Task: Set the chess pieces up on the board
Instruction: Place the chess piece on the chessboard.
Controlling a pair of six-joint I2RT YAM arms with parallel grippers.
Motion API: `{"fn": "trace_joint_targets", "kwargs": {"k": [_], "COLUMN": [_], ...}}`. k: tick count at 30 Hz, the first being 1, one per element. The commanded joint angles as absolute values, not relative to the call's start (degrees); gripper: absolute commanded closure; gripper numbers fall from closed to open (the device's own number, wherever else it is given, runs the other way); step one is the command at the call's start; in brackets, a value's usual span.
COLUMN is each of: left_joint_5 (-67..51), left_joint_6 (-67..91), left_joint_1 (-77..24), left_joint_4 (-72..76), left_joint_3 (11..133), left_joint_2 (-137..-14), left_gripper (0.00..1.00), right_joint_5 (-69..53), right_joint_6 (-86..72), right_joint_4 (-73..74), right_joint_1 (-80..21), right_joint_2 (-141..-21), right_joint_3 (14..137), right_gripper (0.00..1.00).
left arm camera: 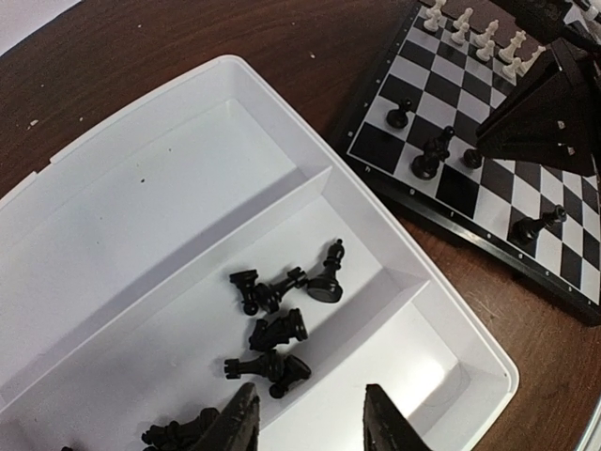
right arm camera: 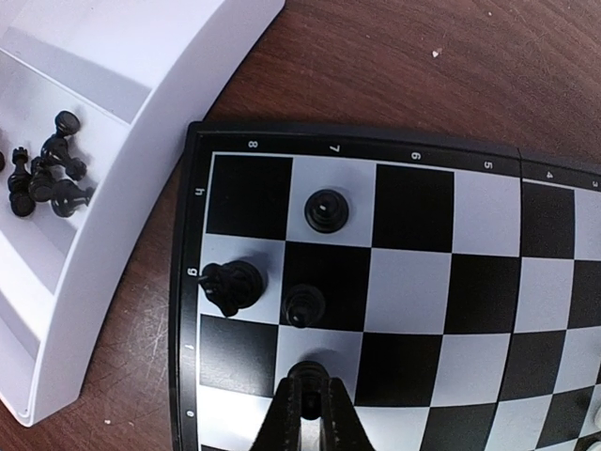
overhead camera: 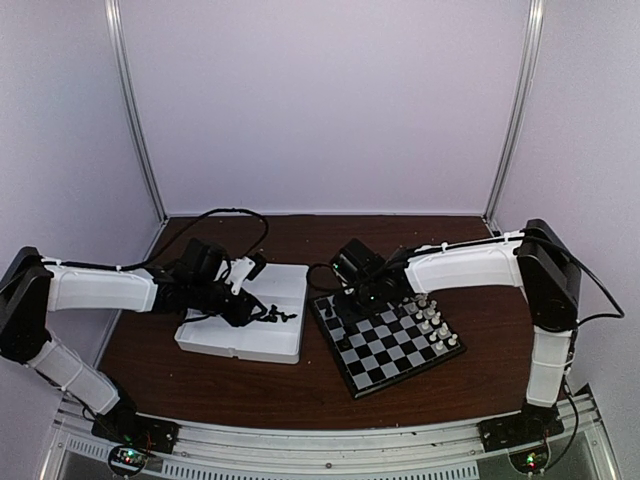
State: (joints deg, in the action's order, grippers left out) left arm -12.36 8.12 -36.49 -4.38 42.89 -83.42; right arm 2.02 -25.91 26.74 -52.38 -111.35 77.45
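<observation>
Okay, overhead: board [overhead camera: 385, 345] centre-right on the surface [overhead camera: 300, 400], white tray [overhead camera: 240, 350] just beside it leftward. Left wrist: left fingers [left arm camera: 246, 423] partly open, empty, above chess pieces [left arm camera: 277, 329] lying in tray. Right wrist: right fingers [right arm camera: 319, 418] clamped on black piece [right arm camera: 305, 383] at board's tray-side edge.

Dark wooden table [overhead camera: 300, 392], white tray [overhead camera: 238, 352], checkered board [overhead camera: 386, 348]

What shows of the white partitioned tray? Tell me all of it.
The tray is white plastic, rectangular with rounded corners and raised walls, split by low partitions into long compartments. It lies flat on the brown table, left of the board, with a strip of wood showing between them. Black pieces lie tipped over in one middle compartment; the widest compartment holds no pieces. The open left claw hovers over it.
</observation>
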Motion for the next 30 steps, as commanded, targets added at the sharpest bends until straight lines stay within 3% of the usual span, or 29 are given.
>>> {"fn": "trace_joint_targets", "kwargs": {"k": [1,4,10,22,30], "left_joint_5": [-12.1,-12.2,-12.3,-12.3,-10.3], "left_joint_6": [8.3,8.3,8.2,8.9,9.8], "left_joint_1": [-36.8,-36.8,-36.8,-36.8,-37.0], "left_joint_4": [-2.9,-2.9,-3.0,-5.7,-12.2], "left_joint_3": [44.8,44.8,45.2,48.2,53.8], "left_joint_2": [-84.2,-84.3,-84.7,-87.6,-93.0], "left_gripper": [0.62,0.62,0.62,0.62,0.71], "right_joint_5": [3.8,3.9,4.6,4.1,4.1], "right_joint_6": [-25.4,-25.4,-25.2,-23.7,-23.6], "right_joint_4": [26.7,26.8,27.2,24.3,22.7], "right_joint_1": [-52.7,-52.7,-52.8,-53.0,-53.0], "right_joint_2": [-112.3,-112.6,-112.0,-104.2,-99.5], "right_joint_3": [78.9,79.1,79.3,75.6,72.4], "right_gripper": [0.94,0.93,0.74,0.68,0.68]}}
